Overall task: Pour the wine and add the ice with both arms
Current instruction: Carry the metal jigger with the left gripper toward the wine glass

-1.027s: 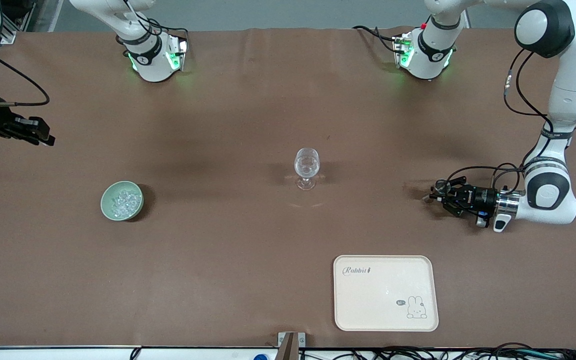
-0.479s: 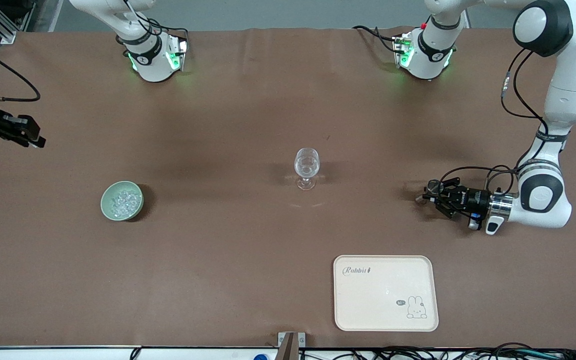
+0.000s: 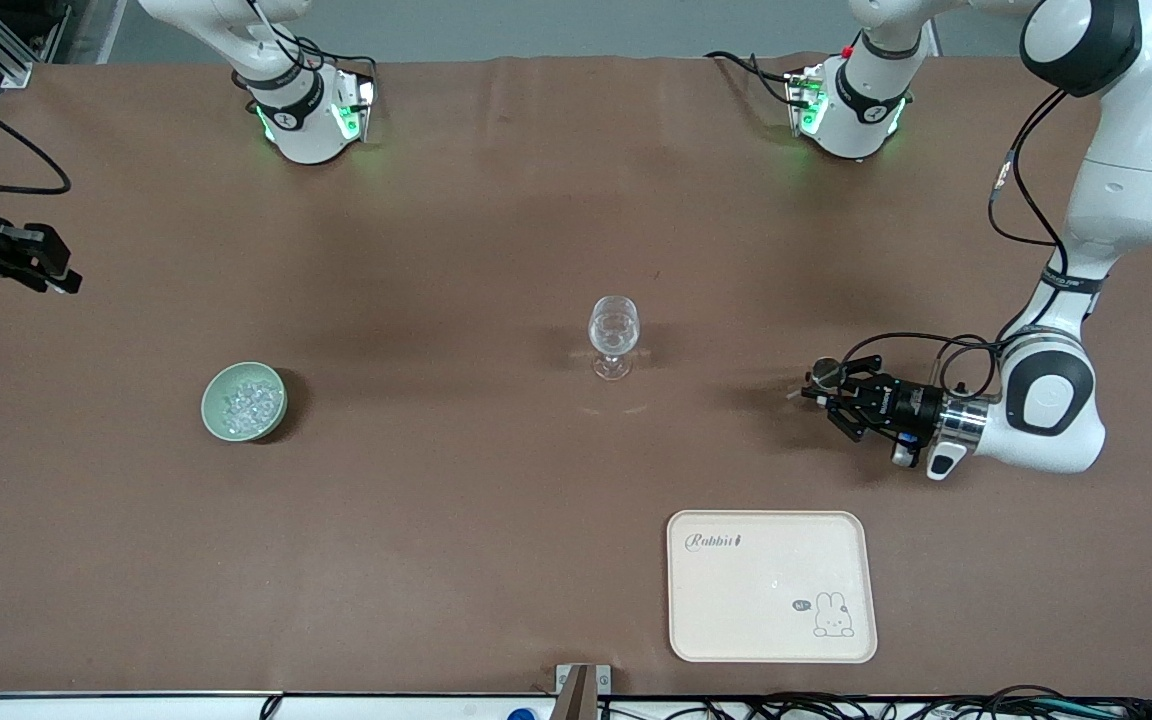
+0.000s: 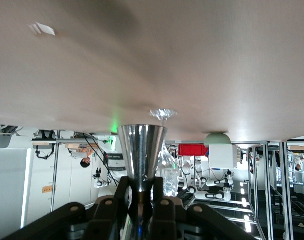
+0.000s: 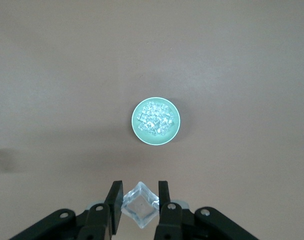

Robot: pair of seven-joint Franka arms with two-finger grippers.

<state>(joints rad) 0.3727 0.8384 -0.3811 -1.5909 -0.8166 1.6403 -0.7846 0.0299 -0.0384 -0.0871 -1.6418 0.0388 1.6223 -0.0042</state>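
In the front view, the wine glass [image 3: 613, 336] stands upright at the middle of the frame, placed where both arms can reach it. The pale green bowl [image 3: 208, 400] of ice [image 3: 248, 402] sits toward the right arm's end of the table [image 3: 456, 520]. A cream tray [image 3: 766, 590] lies bare in the lower part of the frame. The left gripper [image 3: 816, 393] is low over the cloth between the glass and the left arm's end. Its wrist is laid level, likely to bring what it carries toward the glass. The right gripper [image 3: 64, 284] is at the frame's edge over the right arm's end of the table, well apart from the bowl. In the left wrist view, the left gripper [image 4: 140, 192] is closed narrowly on the stem of a metal cup [image 4: 141, 152]. The cup is cone-shaped, and its long axis stands upright, across the fingers. The bowl [image 4: 217, 139] shows farther off. No wine bottle shows in any view. In the right wrist view, the right gripper [image 5: 140, 187] is pinched on one ice cube [image 5: 140, 205], with a finger pressed to each flank. The cube is turned corner-on like a diamond, so it has no clear long axis. The camera looks straight down on the bowl [image 5: 136, 131], where the remaining ice [image 5: 154, 119] is heaped. The height suggests a lifted piece ready to carry to the glass.
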